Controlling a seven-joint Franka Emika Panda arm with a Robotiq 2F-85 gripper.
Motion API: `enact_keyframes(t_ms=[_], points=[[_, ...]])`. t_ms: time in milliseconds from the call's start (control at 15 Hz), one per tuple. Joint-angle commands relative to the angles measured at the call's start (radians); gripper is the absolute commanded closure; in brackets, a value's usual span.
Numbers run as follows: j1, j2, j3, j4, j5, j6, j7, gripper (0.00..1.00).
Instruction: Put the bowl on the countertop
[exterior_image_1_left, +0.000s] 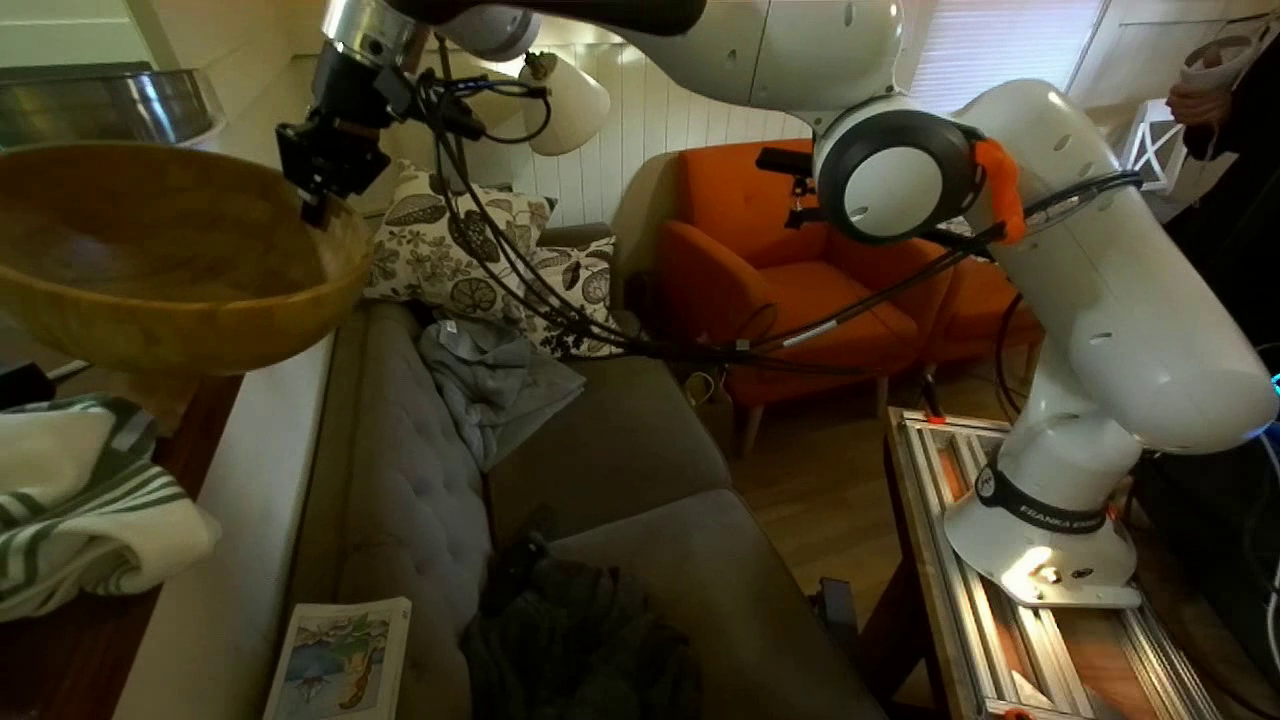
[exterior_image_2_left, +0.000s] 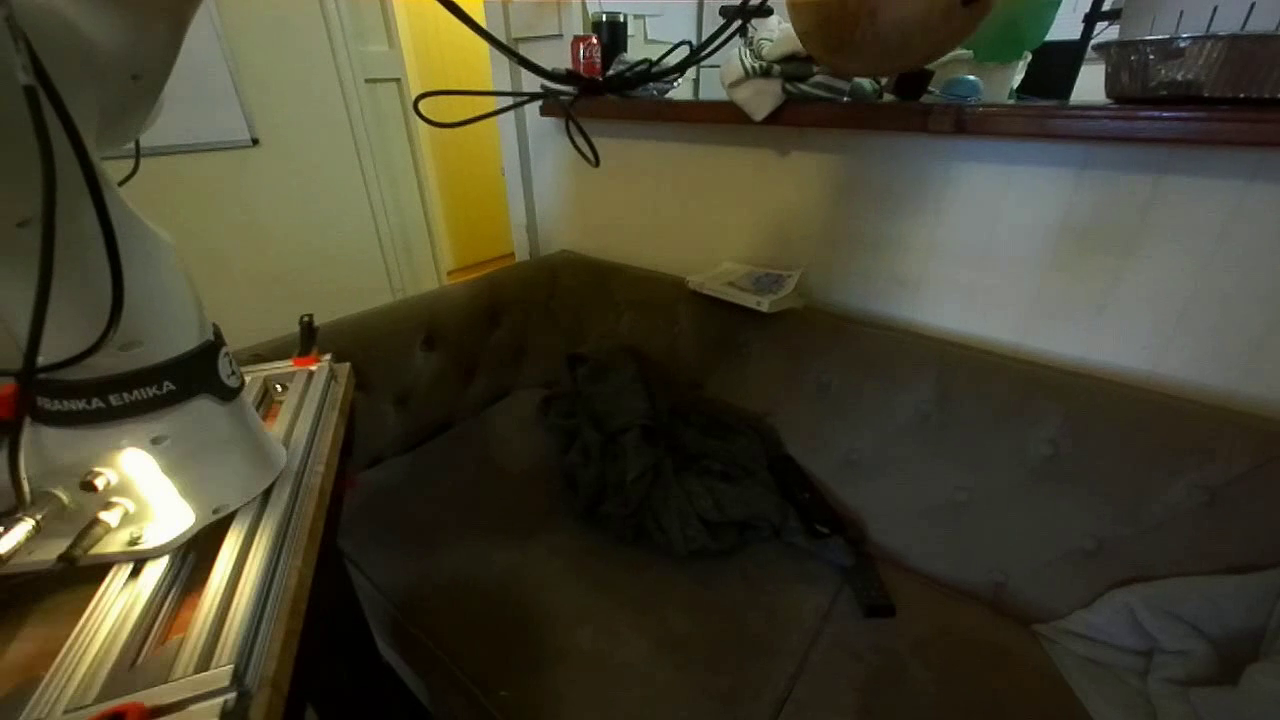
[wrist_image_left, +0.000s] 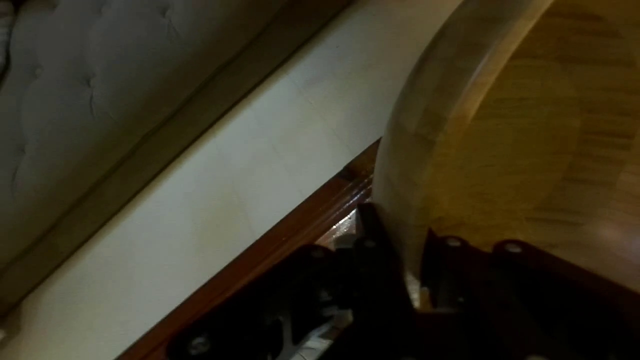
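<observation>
The light-brown wooden bowl (exterior_image_1_left: 170, 335) is in the air, roughly upright, at the upper left in an exterior view. Only its underside part (exterior_image_2_left: 880, 40) shows at the top edge in an exterior view. My gripper (exterior_image_1_left: 316, 208) is shut on the bowl's rim; in the wrist view its fingers (wrist_image_left: 400, 227) stand on both sides of the bowl wall (wrist_image_left: 505, 165). The countertop is a reddish-brown wooden ledge (exterior_image_2_left: 850, 118) above a pale wall; it also shows in an exterior view (exterior_image_1_left: 80, 660) and in the wrist view (wrist_image_left: 280, 245). The bowl's base appears higher than the ledge.
A striped towel (exterior_image_1_left: 100, 520) lies on the ledge near the bowl. A metal pan (exterior_image_2_left: 1190, 70), a green item (exterior_image_2_left: 1015, 32) and a red can (exterior_image_2_left: 586, 56) also stand there. The sofa (exterior_image_1_left: 410, 500) runs along the wall, with a book (exterior_image_1_left: 340, 660) on its back.
</observation>
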Motion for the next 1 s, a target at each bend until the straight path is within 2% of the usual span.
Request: enact_keyframes(t_ms=[0, 333, 667, 733, 867, 933], points=[[0.005, 0.011, -0.02, 0.028, 0.016, 0.016, 0.188, 0.96], [0.013, 0.023, -0.051, 0.05, 0.015, 0.04, 0.408, 0.96], [0.052, 0.058, -0.107, 0.097, -0.014, 0.077, 0.643, 0.96], [0.037, 0.026, -0.094, 0.02, -0.008, 0.044, 0.546, 0.85], [0.049, 0.035, -0.105, 0.025, -0.015, 0.055, 0.592, 0.85], [0.053, 0.04, -0.105, 0.027, -0.001, 0.071, 0.651, 0.96]])
